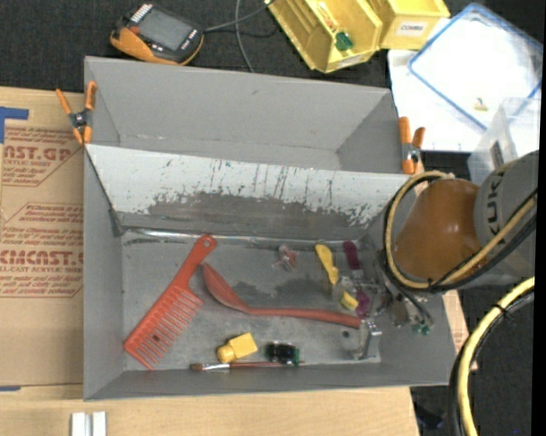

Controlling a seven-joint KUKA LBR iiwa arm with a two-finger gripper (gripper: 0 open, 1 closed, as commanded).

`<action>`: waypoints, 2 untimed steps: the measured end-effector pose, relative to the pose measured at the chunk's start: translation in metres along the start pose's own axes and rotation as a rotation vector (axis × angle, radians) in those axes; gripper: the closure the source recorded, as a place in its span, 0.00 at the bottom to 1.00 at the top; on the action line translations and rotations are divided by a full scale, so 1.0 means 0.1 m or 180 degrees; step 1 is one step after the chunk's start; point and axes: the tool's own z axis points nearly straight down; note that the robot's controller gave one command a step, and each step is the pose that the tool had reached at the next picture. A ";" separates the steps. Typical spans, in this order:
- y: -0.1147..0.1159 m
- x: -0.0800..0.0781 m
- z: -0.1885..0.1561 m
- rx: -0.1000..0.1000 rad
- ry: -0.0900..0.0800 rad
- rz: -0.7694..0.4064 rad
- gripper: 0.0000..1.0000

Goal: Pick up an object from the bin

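**Gripper down in the bin's right corner**

The gripper point(369, 337) is low at the right end of the grey bin point(241, 113), right at the handle tip of the long red spoon point(279, 312). Whether the claw is apart or together, I cannot tell (too much clutter there). The spoon lies flat across the floor, bowl to the left beside the orange comb point(167, 312). Just behind the gripper are a yellow piece point(327, 264) and a maroon piece point(350, 253). Along the near wall lie a yellow block point(237, 347) and a thin brush point(250, 366).
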 end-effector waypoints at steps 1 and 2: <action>0.34 -0.19 0.09 0.0014 -0.0032 -0.0299 1.00; 0.34 -0.19 0.09 0.0014 -0.0032 -0.0298 1.00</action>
